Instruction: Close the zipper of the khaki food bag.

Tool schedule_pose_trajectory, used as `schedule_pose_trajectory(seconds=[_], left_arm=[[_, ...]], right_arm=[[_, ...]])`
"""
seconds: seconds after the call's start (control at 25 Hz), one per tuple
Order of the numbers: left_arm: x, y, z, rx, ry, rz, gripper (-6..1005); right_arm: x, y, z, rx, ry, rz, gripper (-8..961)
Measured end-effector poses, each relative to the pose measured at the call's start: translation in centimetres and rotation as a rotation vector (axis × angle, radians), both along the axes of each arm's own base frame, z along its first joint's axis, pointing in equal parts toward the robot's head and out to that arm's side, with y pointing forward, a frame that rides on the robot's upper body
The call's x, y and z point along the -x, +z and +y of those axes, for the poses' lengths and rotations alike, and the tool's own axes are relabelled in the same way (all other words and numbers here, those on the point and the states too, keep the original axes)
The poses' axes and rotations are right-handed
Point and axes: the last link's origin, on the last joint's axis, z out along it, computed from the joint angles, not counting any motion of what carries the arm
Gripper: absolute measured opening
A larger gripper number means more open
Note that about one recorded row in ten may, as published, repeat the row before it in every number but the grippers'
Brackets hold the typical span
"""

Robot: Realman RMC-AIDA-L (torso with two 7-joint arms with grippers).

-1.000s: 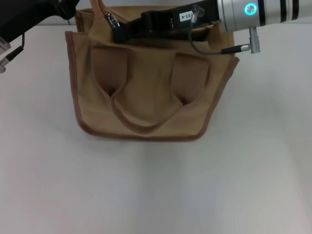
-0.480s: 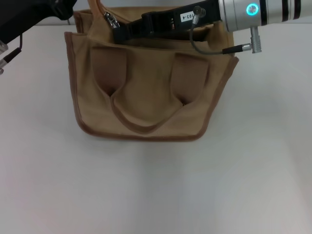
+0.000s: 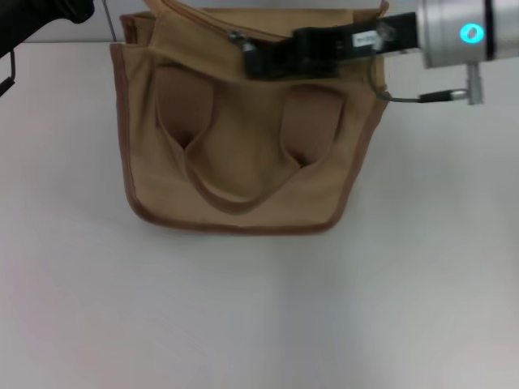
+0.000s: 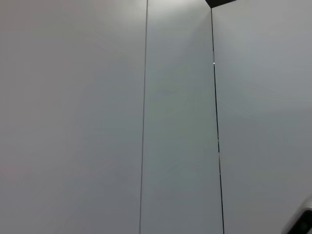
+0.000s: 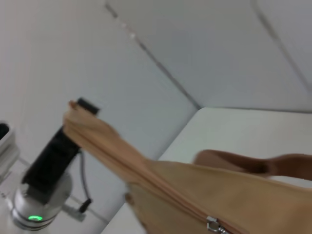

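Head view, bag: the khaki food bag [image 3: 243,154] stands on the white table [image 3: 259,324] at the far middle, its strap side towards me and its top panel at the back.
Head view, my right pincer: the right gripper [image 3: 250,58] reaches in from the right over the top panel, pressed together on the zipper pull [image 3: 238,37], as far as I can judge from how the two sit together.
Head view, what changed: a second ago pincer and pull were near the bag's left end. Now both sit about midway along the top, further to my right.
Head view, meaning: the zipper [image 3: 199,22] looks drawn shut behind the pull. I judge the closing about half done, with the right-hand stretch yet to be run.
Head view, my left arm: the left arm [image 3: 45,16] has drawn back into the far left corner, beside the bag's left end.
Left wrist view: only bare wall panels [image 4: 97,122]; nothing of the bag or of my own pincer.
Right wrist view, bag: the tan top edge rises in a taut ridge, with the pull low down on it.
Right wrist view, left pincer: the left gripper [image 5: 78,106] stands at the raised tip of that ridge, apparently bracing that end; whether it pinches the cloth I cannot tell.
Next: keep the pull travelling to the right along the track while the far end stays taut.
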Motion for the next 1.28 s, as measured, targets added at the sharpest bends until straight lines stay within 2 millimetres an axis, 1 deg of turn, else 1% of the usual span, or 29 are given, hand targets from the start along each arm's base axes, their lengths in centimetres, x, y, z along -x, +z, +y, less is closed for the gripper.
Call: schedule_pose_trajectory(seconds=[0.04, 0.08, 0.12, 0.2, 0.24, 0.28, 0.32, 0.4, 0.44, 0.52, 0.6, 0.64, 0.68, 0.72, 0.8, 0.84, 0.96, 1.0, 1.04, 1.12, 1.16, 1.2, 1.24, 1.28], left_arm=[[0.0, 0.0, 0.0, 0.0, 0.0, 0.0, 90], [0.0, 0.1, 0.0, -0.004, 0.003, -0.004, 90], [0.0, 0.1, 0.0, -0.004, 0.003, -0.004, 91], [0.1, 0.2, 0.0, -0.005, 0.007, -0.009, 91], [0.1, 0.2, 0.0, -0.005, 0.007, -0.009, 92], [0.1, 0.3, 0.1, -0.003, 0.011, -0.01, 92], [0.1, 0.3, 0.1, -0.003, 0.011, -0.01, 93], [0.2, 0.3, 0.1, -0.003, 0.016, -0.011, 93], [0.2, 0.3, 0.1, -0.003, 0.016, -0.011, 94], [0.2, 0.3, 0.2, -0.003, 0.016, -0.011, 95], [0.1, 0.4, 0.2, -0.002, 0.017, -0.013, 95], [0.1, 0.4, 0.2, -0.002, 0.017, -0.013, 96], [0.1, 0.3, 0.2, -0.002, 0.018, -0.013, 96], [0.1, 0.3, 0.2, -0.002, 0.019, -0.014, 97], [0.1, 0.3, 0.3, 0.0, 0.02, -0.018, 97], [0.1, 0.3, 0.3, 0.0, 0.02, -0.018, 98], [0.1, 0.4, 0.3, 0.002, 0.024, -0.028, 99], [0.1, 0.4, 0.2, 0.001, 0.027, -0.037, 99], [0.1, 0.4, 0.2, 0.001, 0.027, -0.037, 100], [0.2, 0.3, 0.1, -0.001, 0.031, -0.045, 101], [0.3, 0.3, 0.0, -0.001, 0.034, -0.049, 101], [0.4, 0.2, 0.0, 0.001, 0.038, -0.053, 101], [0.5, 0.2, -0.1, 0.003, 0.043, -0.056, 102], [0.6, 0.1, -0.2, 0.009, 0.048, -0.061, 102]], right_arm=[[0.0, 0.0, 0.0, 0.0, 0.0, 0.0, 57], [-1.2, 1.0, -0.3, -0.022, -0.028, 0.006, 60], [-1.2, 1.0, -0.3, -0.022, -0.028, 0.006, 62], [-2.9, 2.1, -0.7, -0.04, -0.066, 0.004, 68], [-2.9, 2.1, -0.7, -0.04, -0.066, 0.004, 71], [-4.0, 2.8, -0.9, -0.05, -0.088, 0.001, 73], [-4.0, 2.8, -0.9, -0.05, -0.088, 0.001, 76], [-5.3, 3.7, -1.2, -0.068, -0.117, -0.003, 81], [-5.3, 3.7, -1.2, -0.068, -0.117, -0.003, 84], [-6.0, 4.3, -1.4, -0.076, -0.135, 0.003, 90], [-6.6, 5.3, -1.8, -0.096, -0.137, 0.034, 95], [-6.6, 5.3, -1.8, -0.096, -0.137, 0.034, 98], [-6.6, 6.0, -2.1, -0.109, -0.12, 0.073, 101], [-6.6, 6.0, -2.1, -0.109, -0.12, 0.073, 103], [-6.5, 6.9, -2.5, -0.124, -0.096, 0.153, 109], [-6.5, 6.9, -2.5, -0.124, -0.096, 0.153, 111], [-6.8, 7.8, -3.2, -0.154, -0.046, 0.25, 120], [-7.1, 8.2, -3.9, -0.177, 0.01, 0.327, 122], [-7.1, 8.2, -3.9, -0.177, 0.01, 0.327, 125], [-7.3, 8.3, -4.9, -0.196, 0.095, 0.399, 131], [-7.3, 8.3, -5.7, -0.202, 0.16, 0.432, 133], [-7.5, 8.1, -7.3, -0.217, 0.283, 0.474, 136], [-7.5, 8.1, -7.3, -0.217, 0.283, 0.474, 180], [-7.6, 7.9, -7.9, -0.223, 0.333, 0.482, 225]])
